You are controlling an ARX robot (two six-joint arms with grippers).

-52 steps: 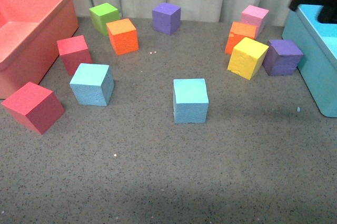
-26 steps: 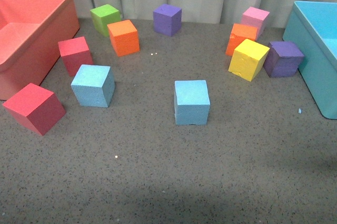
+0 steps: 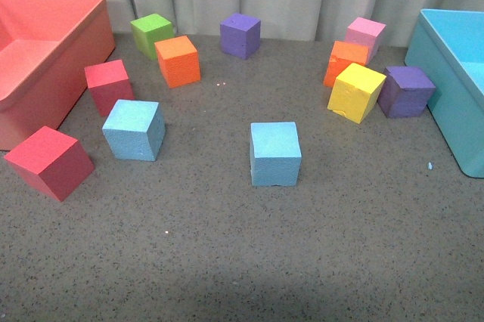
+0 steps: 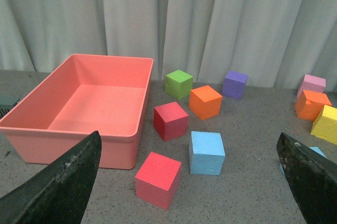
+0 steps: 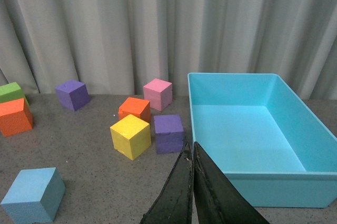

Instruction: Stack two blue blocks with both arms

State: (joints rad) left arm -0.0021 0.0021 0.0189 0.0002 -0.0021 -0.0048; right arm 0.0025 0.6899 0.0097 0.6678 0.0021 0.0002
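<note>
Two sky-blue blocks lie apart on the grey table: one at the left [image 3: 134, 130] and one in the middle [image 3: 275, 153]. Neither arm shows in the front view. In the left wrist view my left gripper [image 4: 188, 138] is open and empty, above and short of the left blue block [image 4: 206, 152]. The edge of the other blue block [image 4: 317, 152] peeks out beside one finger [image 4: 310, 176]. In the right wrist view my right gripper [image 5: 189, 146] is shut and empty, raised near the turquoise bin. The middle blue block [image 5: 32, 195] lies well off to its side.
A salmon bin [image 3: 72, 72] stands at the left and a turquoise bin [image 3: 446, 103] at the right. Two red cubes [image 3: 49, 162] lie near the left blue block. Green, orange and purple cubes stand at the back. Pink, orange, yellow [image 3: 356, 92] and purple cubes cluster by the turquoise bin.
A black arm part that showed above the turquoise bin at the front view's top right has left the view. The blocks have not moved.
</note>
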